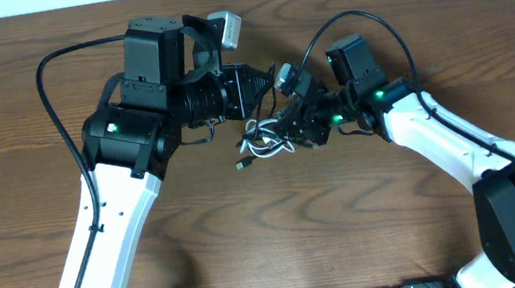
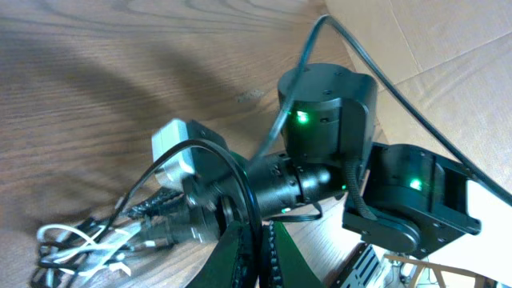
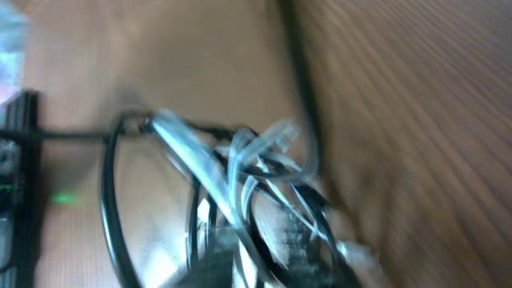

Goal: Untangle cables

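Left claw (image 2: 260, 234) pressed together on a black loop of the cables (image 1: 264, 145), a white-and-black tangle held above the wooden tabletop (image 1: 402, 235) between both arms, with the right claw (image 1: 299, 120) at the tangle, its grip too blurred to tell.

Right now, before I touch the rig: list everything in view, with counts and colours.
cables: one tangle, strand count unclear, white and black, above the table centre between the pincers
table: one, brown wood grain, under everything
cardboard: at least one sheet, tan, past the table edge in the left wrist view
arm cords: two, thick black, one looping off each arm
arms: two, white and black, reaching in from either side
left pincer: one, black, shut on a black strand of the cables
right pincer: one, black, at the tangle; open or shut unclear
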Motion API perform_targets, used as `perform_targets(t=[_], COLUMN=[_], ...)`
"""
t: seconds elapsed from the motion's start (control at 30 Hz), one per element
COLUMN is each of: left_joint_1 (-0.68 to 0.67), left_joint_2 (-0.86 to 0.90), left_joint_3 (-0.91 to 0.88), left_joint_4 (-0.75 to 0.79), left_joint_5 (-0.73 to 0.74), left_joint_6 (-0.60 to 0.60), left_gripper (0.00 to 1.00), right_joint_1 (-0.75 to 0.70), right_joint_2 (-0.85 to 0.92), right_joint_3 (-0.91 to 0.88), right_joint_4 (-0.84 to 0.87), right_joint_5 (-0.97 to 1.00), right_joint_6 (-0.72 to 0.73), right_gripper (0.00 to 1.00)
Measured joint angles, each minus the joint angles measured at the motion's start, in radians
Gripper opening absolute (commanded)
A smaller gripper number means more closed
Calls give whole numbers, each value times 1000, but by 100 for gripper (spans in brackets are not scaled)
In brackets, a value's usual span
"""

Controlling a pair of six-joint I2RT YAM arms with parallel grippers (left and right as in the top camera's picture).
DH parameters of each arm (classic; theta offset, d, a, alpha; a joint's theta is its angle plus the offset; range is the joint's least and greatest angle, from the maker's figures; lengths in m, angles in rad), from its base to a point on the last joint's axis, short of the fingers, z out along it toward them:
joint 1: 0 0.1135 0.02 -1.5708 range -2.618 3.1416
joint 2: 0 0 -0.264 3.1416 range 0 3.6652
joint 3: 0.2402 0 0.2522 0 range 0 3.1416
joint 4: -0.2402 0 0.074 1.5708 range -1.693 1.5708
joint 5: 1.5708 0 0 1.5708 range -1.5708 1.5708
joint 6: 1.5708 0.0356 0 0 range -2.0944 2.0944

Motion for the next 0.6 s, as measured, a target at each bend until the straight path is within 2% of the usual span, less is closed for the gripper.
perform_targets(t=[0.2, 0.3, 0.47, 0.6], left_joint_1=[53, 113, 205, 262], left_joint_2=[0, 0, 0, 0], left_joint_3=[0, 0, 0, 0], left_joint_4=[5, 5, -5, -27], left_joint_5=[3, -8, -90, -167], left_joint_6=[0, 0, 0, 0], left_gripper=[7, 7, 8, 7], right_joint_1=[-18, -49, -125, -186], right_joint_2=[18, 18, 18, 18], right_joint_3=[0, 0, 1, 1], right_joint_4=[-35, -98, -259, -335], right_joint_5=[166, 272, 480, 576], right_joint_6=[193, 340, 586, 667], right_gripper=[1, 1, 1, 1])
